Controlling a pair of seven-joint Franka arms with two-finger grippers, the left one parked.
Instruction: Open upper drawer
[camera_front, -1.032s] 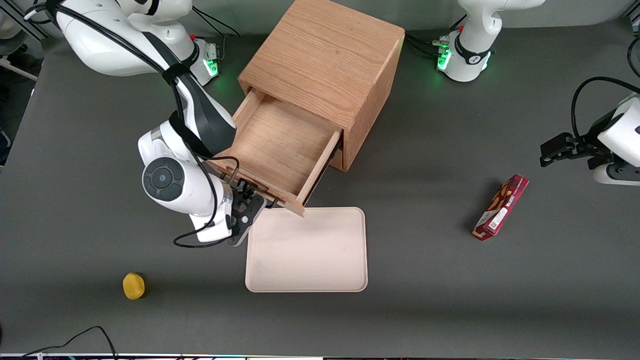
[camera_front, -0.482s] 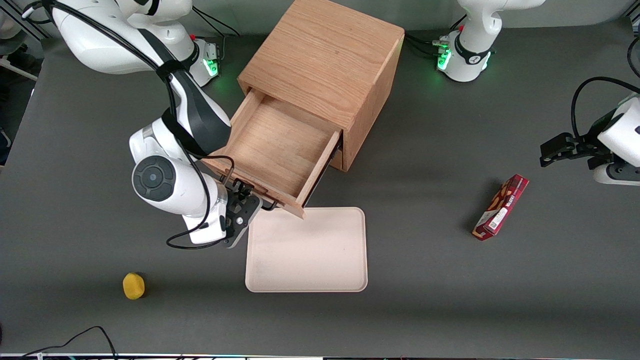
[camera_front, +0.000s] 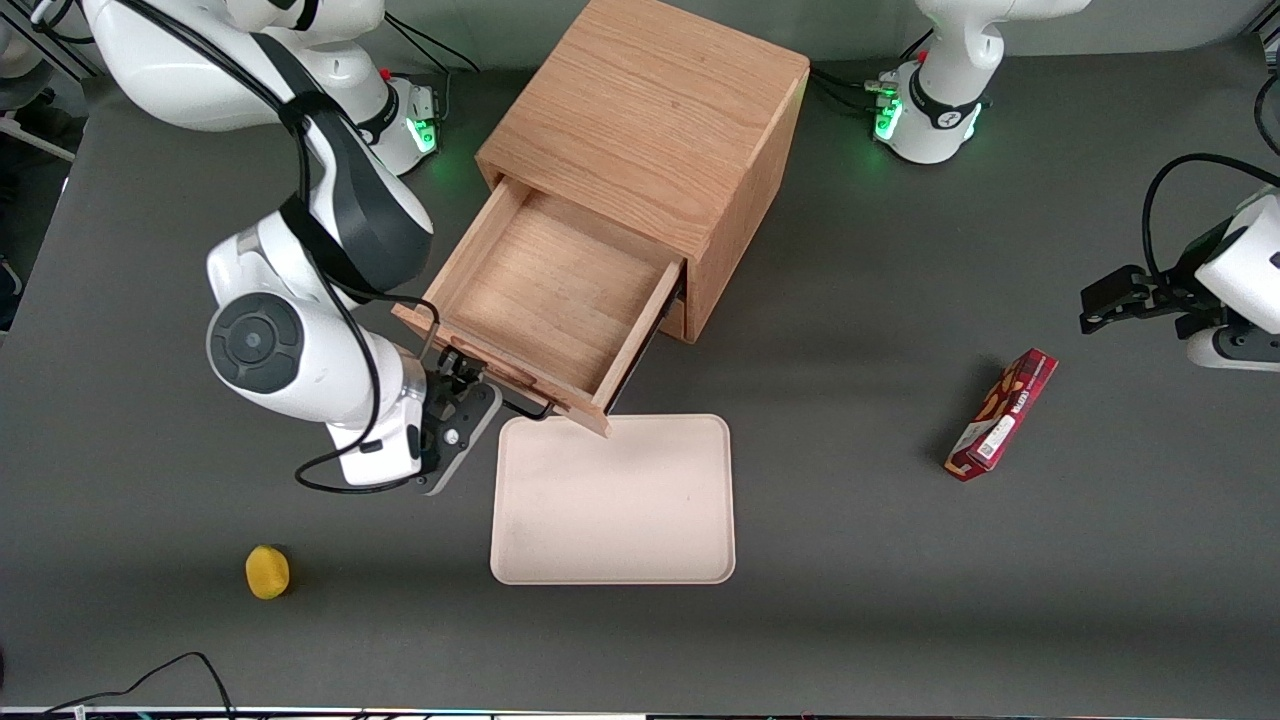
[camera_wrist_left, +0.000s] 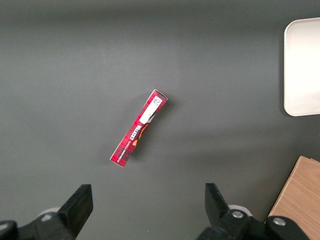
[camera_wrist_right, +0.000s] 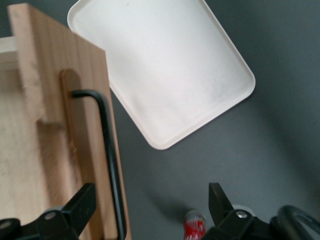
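hand (camera_front: 462, 392) spread open just beside the black bar handle (camera_wrist_right: 107, 150) of the pulled-out upper drawer (camera_front: 545, 290); withdraw straight, avoiding the handle.

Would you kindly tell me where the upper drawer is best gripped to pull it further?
Grip the upper drawer by its black bar handle, coming from in front: the bar stands off the front panel, so fingers fit around it. The hand, open, hangs beside it.
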